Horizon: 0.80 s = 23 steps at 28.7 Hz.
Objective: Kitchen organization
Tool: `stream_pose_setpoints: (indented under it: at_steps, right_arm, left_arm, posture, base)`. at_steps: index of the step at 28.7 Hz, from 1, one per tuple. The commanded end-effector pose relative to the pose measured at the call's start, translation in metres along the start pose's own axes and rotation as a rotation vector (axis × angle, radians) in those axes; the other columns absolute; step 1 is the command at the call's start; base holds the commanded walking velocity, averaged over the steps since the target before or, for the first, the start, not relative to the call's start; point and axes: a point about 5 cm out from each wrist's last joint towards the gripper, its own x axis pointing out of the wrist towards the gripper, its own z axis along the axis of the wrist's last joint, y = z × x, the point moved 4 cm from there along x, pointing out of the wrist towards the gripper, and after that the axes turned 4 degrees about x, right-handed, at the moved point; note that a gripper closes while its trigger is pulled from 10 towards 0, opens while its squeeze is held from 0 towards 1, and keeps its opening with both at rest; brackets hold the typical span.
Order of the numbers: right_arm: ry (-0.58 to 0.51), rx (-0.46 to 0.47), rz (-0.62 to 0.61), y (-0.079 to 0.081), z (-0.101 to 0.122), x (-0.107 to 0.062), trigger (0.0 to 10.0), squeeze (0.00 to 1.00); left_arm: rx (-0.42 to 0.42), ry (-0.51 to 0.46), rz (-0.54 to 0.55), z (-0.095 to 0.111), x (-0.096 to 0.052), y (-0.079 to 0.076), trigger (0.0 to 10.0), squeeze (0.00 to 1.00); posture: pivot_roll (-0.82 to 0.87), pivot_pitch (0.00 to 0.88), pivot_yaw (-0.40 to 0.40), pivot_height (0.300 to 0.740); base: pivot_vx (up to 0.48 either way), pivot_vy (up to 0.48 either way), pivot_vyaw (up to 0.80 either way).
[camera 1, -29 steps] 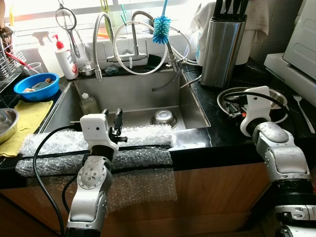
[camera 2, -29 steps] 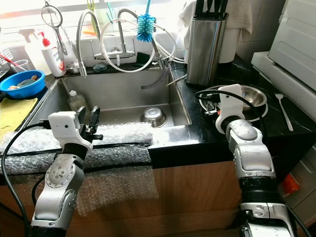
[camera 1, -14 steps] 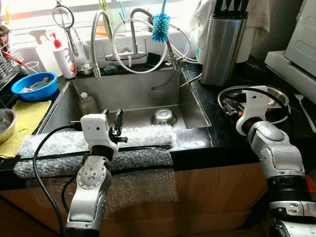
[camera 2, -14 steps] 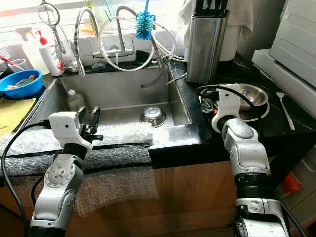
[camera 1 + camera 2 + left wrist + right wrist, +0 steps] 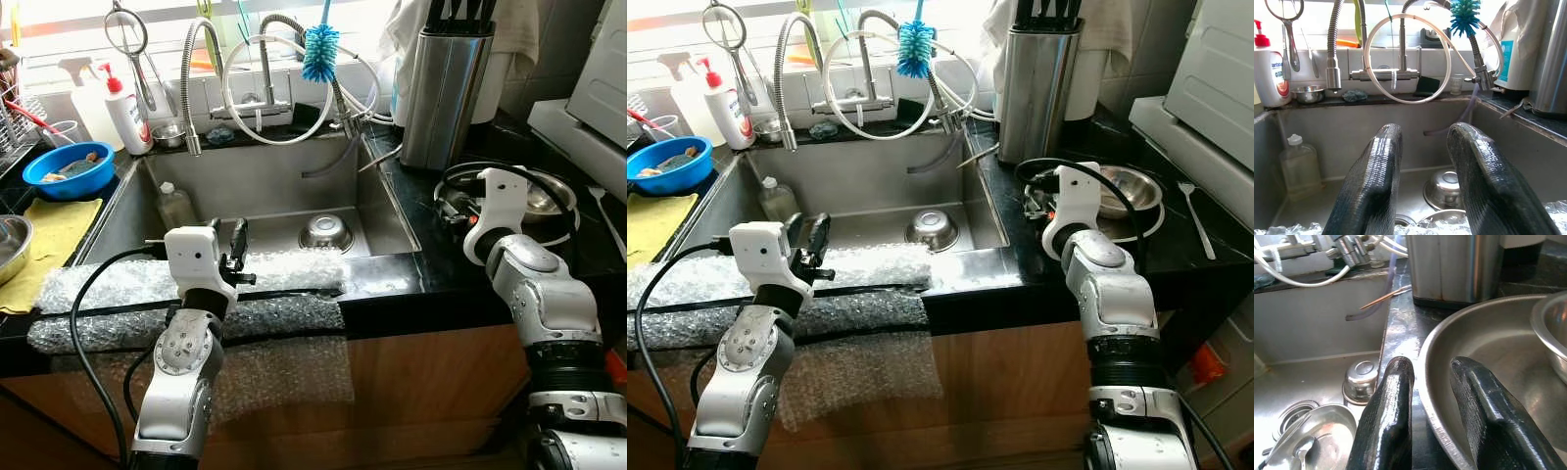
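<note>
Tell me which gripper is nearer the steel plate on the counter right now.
Right. The right gripper straddles the near rim of the steel plate, a finger on each side. The left gripper hovers over the bubble wrap at the sink's front edge, well away.

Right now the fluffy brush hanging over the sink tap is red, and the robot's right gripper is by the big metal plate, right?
Not quite. The brush is blue, as the left eye view shows. The right gripper is indeed at the rim of the metal plate.

— Where's the light from?
— The far window (image 5: 88, 15), blown out white. Glare streaks the knife block (image 5: 443, 86) and the sink (image 5: 265, 191) steel.
— Sharp?
— Mostly; the close black fingers (image 5: 1371, 191) look soft.
</note>
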Motion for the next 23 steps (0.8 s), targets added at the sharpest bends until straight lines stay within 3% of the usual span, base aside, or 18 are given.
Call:
stream_pose_setpoints:
  at_steps: [1, 12, 23]
  right_arm:
    - [-0.011, 0.018, 0.007, 0.004, 0.008, 0.001, 10.0, 0.00]
    - [0.030, 0.058, -0.010, 0.006, 0.006, 0.003, 10.0, 0.00]
    - [0.052, 0.109, 0.049, 0.024, 0.005, 0.004, 10.0, 0.00]
  left_arm:
    - [0.004, 0.003, -0.007, 0.002, 0.000, 0.000, 10.0, 0.00]
    - [-0.002, 0.022, -0.042, -0.002, -0.001, -0.006, 10.0, 0.00]
    - [0.000, 0.025, -0.051, -0.002, -0.001, -0.006, 10.0, 0.00]
  posture:
    - [-0.11, 0.000, 0.081, 0.740]
    - [-0.11, 0.000, 0.077, 0.740]
    - [-0.10, 0.000, 0.077, 0.740]
  base:
    - [0.000, 0.000, 0.00]
    - [0.000, 0.000, 0.00]
    - [0.000, 0.000, 0.00]
